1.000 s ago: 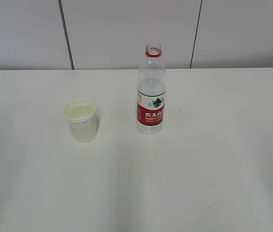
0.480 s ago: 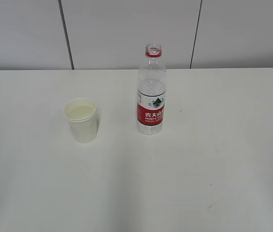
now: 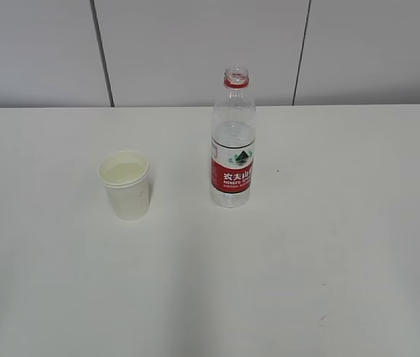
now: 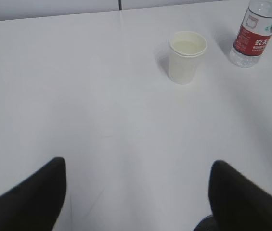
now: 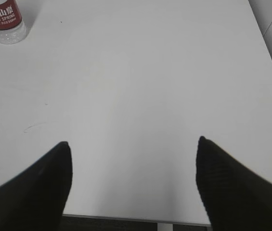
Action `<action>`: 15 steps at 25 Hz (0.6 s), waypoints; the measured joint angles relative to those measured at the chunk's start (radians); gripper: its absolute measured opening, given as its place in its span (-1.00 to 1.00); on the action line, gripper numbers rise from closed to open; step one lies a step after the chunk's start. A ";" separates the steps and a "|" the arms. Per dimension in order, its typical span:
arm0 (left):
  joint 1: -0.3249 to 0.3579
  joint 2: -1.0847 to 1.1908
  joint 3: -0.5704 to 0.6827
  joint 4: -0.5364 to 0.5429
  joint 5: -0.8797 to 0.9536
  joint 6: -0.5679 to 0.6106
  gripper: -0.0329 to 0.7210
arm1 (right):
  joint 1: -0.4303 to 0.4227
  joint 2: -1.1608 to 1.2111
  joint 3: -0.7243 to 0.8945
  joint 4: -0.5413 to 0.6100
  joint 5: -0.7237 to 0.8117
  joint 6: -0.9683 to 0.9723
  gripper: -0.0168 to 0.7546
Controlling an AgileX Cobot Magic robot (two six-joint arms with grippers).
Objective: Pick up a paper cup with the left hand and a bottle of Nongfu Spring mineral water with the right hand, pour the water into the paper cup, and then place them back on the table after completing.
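A white paper cup (image 3: 126, 185) stands upright on the white table (image 3: 306, 245), left of middle, empty. It also shows in the left wrist view (image 4: 186, 56). An uncapped clear Nongfu Spring bottle (image 3: 233, 145) with a red label stands upright to the cup's right, partly filled with water. It shows in the left wrist view (image 4: 255, 32) and the right wrist view (image 5: 3, 21). My left gripper (image 4: 138, 166) is open and empty, far short of the cup. My right gripper (image 5: 133, 147) is open and empty near the table's front edge. Neither arm shows in the exterior view.
A grey panelled wall (image 3: 195, 48) stands behind the table. The table's front edge (image 5: 126, 219) and right edge (image 5: 270, 62) show in the right wrist view.
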 joint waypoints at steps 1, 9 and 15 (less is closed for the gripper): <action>0.000 0.000 0.000 0.001 0.000 0.000 0.55 | 0.000 0.000 0.000 0.000 0.000 0.000 0.58; 0.000 0.000 0.000 0.001 0.000 0.000 0.55 | 0.000 0.000 0.000 0.000 0.000 0.000 0.58; 0.000 0.000 0.000 0.001 0.000 0.000 0.52 | 0.000 0.000 0.000 0.000 0.000 0.000 0.58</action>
